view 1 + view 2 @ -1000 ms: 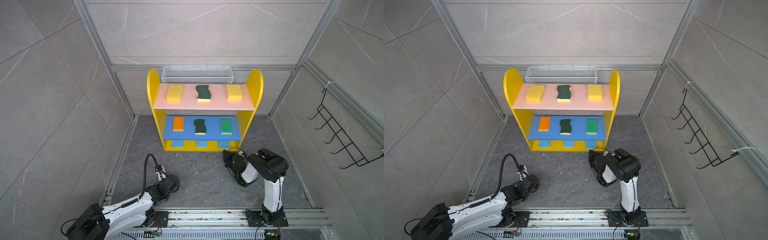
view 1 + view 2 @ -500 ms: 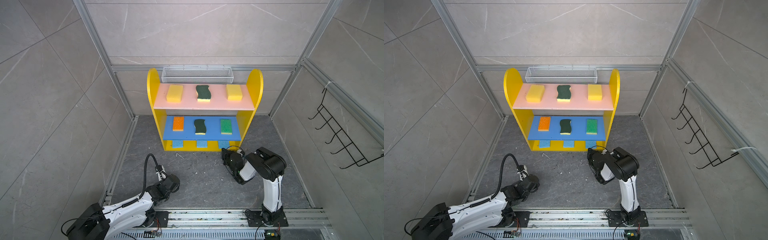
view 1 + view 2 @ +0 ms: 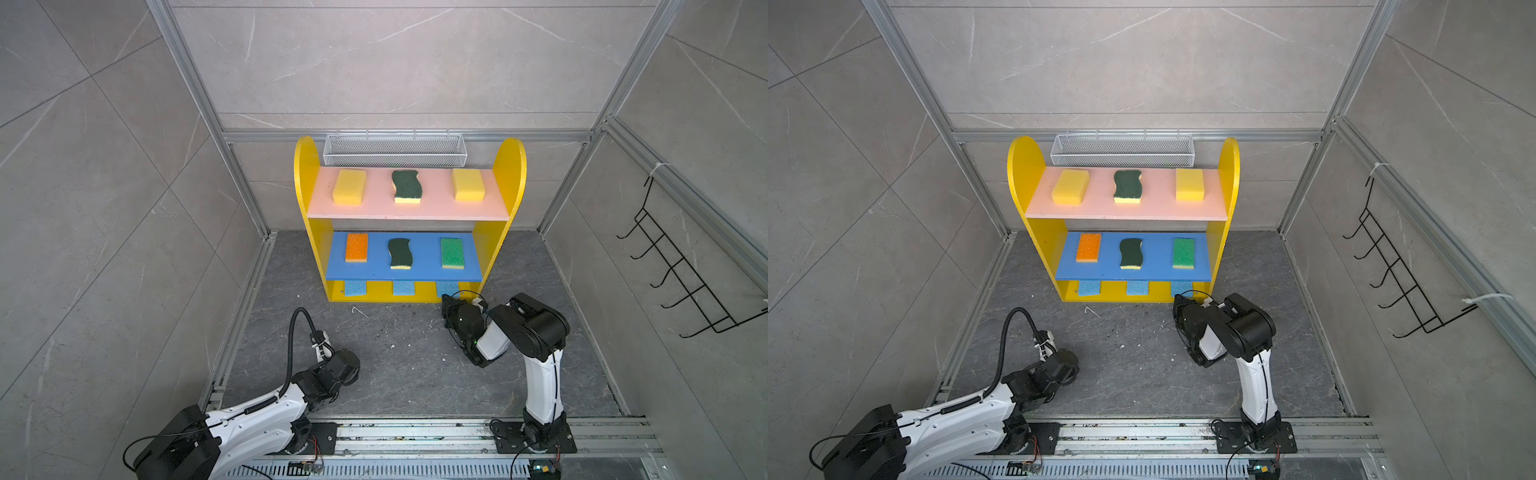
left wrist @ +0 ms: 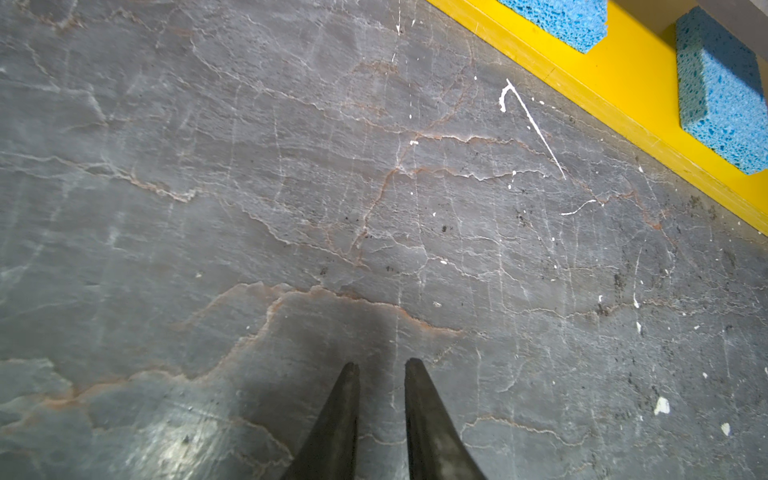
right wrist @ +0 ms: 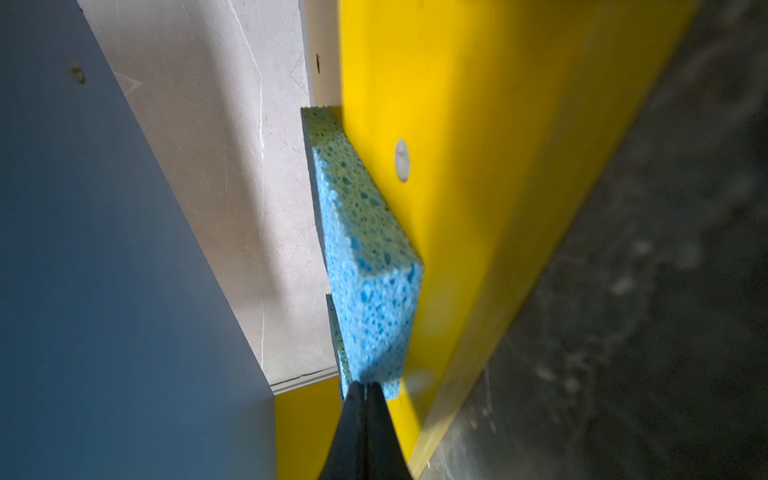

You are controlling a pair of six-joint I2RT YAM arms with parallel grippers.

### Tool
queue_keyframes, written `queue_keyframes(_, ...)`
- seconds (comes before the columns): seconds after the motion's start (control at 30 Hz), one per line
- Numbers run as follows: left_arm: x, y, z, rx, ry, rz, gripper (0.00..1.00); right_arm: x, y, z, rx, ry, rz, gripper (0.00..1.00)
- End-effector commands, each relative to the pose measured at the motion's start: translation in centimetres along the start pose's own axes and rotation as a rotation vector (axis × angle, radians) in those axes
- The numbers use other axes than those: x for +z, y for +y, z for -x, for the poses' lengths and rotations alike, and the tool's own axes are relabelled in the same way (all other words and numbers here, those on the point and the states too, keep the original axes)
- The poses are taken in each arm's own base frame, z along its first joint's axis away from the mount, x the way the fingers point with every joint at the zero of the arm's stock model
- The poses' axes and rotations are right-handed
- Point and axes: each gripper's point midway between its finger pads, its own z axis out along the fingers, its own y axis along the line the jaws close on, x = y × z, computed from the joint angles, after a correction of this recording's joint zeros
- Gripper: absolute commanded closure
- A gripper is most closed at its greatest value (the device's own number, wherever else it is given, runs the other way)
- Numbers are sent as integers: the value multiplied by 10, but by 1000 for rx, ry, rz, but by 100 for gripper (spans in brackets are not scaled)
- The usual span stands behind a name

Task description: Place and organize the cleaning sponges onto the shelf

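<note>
The right gripper (image 5: 365,390) has its fingers pressed flat together, holding nothing, with the tips right at the near end of a light-blue sponge (image 5: 370,257); I can't tell if they touch it. That sponge lies at the right end of the yellow bottom board (image 3: 419,296) of the shelf (image 3: 509,174), with two more light-blue sponges (image 3: 404,287) (image 3: 355,287) at the middle and left end. On the blue lower board (image 3: 424,266) sit an orange-topped sponge (image 3: 357,247) at the left, a dark-green scourer (image 3: 400,253) in the middle and a bright-green-topped sponge (image 3: 452,252) at the right. The pink upper board (image 3: 374,210) carries a yellow block (image 3: 349,186) near each end (image 3: 468,185), with another wavy scourer (image 3: 406,185) between. The left gripper (image 4: 379,365) hangs low over the grey stone floor (image 3: 395,374), well apart from the shelf, its fingers a narrow gap apart and empty.
</note>
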Motion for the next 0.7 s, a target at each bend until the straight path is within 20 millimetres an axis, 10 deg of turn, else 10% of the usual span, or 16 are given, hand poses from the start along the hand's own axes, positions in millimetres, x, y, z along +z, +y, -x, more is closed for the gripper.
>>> queue_keyframes(0.0,0,1,4,-21,-17,8,75,-4,-70,4,-5,-12,-227,100)
queue_keyframes(0.67,2,4,1,-26,-8,19,75,-8,-65,1,-8,4,-221,100)
